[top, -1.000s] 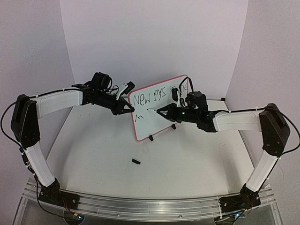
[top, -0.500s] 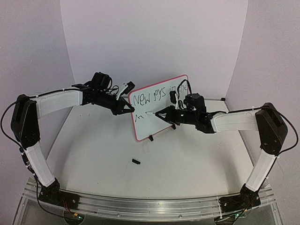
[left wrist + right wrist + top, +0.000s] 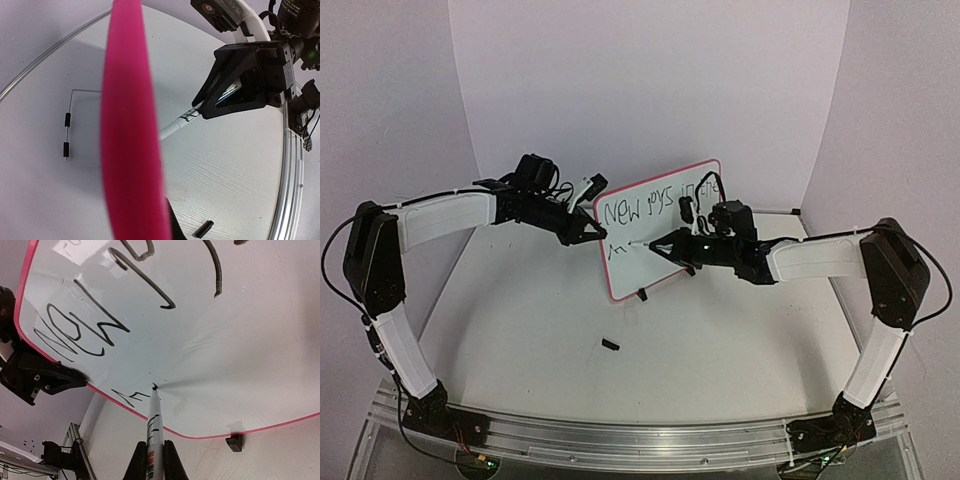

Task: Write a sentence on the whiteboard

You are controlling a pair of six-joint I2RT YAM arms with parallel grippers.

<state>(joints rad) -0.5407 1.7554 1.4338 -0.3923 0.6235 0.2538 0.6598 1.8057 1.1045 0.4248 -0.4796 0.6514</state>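
Observation:
The whiteboard (image 3: pixel 665 262), white with a red-pink frame, stands tilted at the table's middle. Black lettering (image 3: pixel 638 208) fills its top row, and a few strokes (image 3: pixel 131 396) start a second row. My left gripper (image 3: pixel 590 236) is shut on the board's left edge; in the left wrist view the blurred pink frame (image 3: pixel 130 125) fills the middle. My right gripper (image 3: pixel 668 246) is shut on a black-and-white marker (image 3: pixel 154 427). The marker's tip (image 3: pixel 154 386) touches the board just right of the second-row strokes. The left gripper also shows in the right wrist view (image 3: pixel 37 375).
A small black marker cap (image 3: pixel 611 345) lies on the table in front of the board, also in the left wrist view (image 3: pixel 203 229). A black foot (image 3: pixel 234 442) sits under the board's lower edge. White walls enclose the table on three sides.

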